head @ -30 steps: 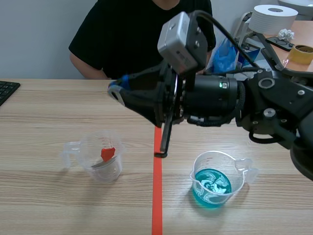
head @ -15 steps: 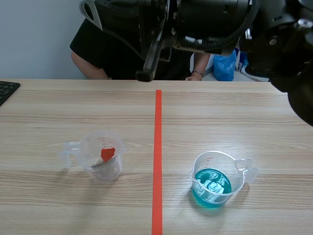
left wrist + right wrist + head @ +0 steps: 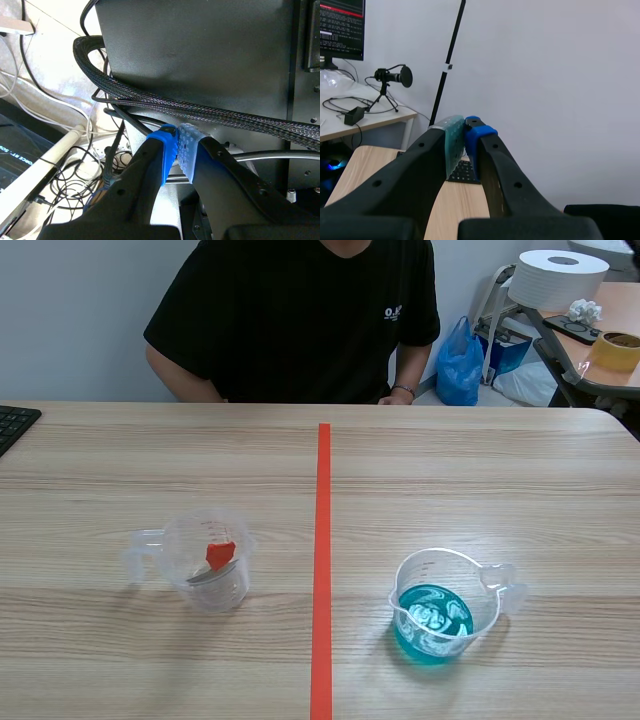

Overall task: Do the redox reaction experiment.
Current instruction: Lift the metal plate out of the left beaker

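Blue liquid (image 3: 432, 626) in clear beaker (image 3: 499, 586)

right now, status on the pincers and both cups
Left pincer shut, empty. Right pincer shut, empty. Blue-liquid cup and red-piece cup upright, either side of the tape. Person seated across table.

right hand (image 3: 465, 124) | rose with its arm | out of scene view

Keyboard (image 3: 15, 425) on table (image 3: 480, 480) (person (image 3: 300, 320) across)
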`<state>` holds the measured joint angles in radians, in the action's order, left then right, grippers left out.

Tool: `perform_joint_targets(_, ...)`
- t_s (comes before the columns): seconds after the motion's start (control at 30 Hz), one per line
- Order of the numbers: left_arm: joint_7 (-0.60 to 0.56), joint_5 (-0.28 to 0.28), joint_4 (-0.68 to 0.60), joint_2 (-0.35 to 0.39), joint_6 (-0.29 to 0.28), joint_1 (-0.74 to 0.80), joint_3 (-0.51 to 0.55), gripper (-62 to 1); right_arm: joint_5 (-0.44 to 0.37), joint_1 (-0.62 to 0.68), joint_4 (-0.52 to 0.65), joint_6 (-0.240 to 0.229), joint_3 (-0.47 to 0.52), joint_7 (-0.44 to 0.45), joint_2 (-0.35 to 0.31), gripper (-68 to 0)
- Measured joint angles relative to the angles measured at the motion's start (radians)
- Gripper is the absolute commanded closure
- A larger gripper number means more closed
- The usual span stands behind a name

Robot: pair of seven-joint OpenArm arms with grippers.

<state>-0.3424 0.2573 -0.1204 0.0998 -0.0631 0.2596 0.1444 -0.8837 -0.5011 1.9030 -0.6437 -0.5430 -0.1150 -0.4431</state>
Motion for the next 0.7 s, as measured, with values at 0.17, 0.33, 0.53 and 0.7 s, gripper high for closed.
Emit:
perform_joint_targets(0.17,0.0,0.0,0.0,0.0,0.0,0.0,0.0,-4.2,0.0,0.003,-0.002,-0.003,-0.002,-0.051,0.0,-6.1)
perform_joint_targets(0.33,0.0,0.0,0.0,0.0,0.0,0.0,0.0,-4.2,-0.045,0.003,-0.007,-0.003,-0.002,-0.095,0.0,-54.8)
perform_joint_targets(0.53,0.0,0.0,0.0,0.0,0.0,0.0,0.0,-4.2,-0.097,0.025,-0.009,0.018,-0.002,-0.127,0.0,-67.9)
perform_joint_targets(0.7,0.0,0.0,0.0,0.0,0.0,0.0,0.0,-4.2,-0.105,0.063,-0.01,0.016,-0.002,-0.146,0.0,-67.9)
